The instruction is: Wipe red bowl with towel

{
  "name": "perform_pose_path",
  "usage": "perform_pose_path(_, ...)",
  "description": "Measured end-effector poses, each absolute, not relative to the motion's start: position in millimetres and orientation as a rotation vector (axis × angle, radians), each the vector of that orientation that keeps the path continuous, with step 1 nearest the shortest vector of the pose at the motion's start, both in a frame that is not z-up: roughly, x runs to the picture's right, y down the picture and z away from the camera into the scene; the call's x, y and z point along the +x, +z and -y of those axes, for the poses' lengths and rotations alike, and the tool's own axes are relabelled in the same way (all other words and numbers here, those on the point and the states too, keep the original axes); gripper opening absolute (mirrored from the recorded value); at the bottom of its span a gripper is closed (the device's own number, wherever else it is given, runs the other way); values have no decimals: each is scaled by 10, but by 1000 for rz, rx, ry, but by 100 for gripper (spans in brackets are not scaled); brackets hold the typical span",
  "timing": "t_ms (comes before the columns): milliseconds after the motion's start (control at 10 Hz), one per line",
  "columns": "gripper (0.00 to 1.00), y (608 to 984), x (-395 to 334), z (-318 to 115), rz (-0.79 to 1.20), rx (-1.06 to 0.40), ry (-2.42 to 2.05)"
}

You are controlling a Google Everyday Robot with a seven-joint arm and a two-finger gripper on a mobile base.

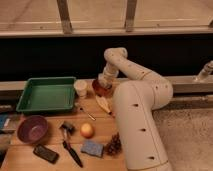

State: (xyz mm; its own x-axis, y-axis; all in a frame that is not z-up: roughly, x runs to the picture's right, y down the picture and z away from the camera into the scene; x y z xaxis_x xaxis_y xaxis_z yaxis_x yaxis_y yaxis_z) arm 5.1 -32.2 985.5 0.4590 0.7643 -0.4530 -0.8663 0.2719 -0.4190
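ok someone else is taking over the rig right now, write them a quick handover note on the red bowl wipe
Gripper: down at the red bowl at the far side of the table, just right of the white cup. A towel in its grasp cannot be made out.
Red bowl: upright on the table, between the cup and the arm; the green tray lies left of the cup.
Done: arm brought to the bowl.
Left: confirm the towel, wipe the bowl, withdraw.

White gripper [104, 83] over dark red bowl [101, 89]; green tray [46, 94], purple bowl [33, 129], white cup [80, 88].
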Motion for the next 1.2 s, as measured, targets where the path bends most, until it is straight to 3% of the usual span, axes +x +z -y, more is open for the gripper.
perform_pose_path(200, 0, 9786, -176, 317, -150, -698, 1059)
perform_pose_path(400, 0, 9482, -273, 253, -116, -725, 1022)
perform_pose_path(700, 0, 9274, -72, 173, -136, -718, 1039)
perform_pose_path(1200, 0, 9620, 396, 476, -156, -692, 1138)
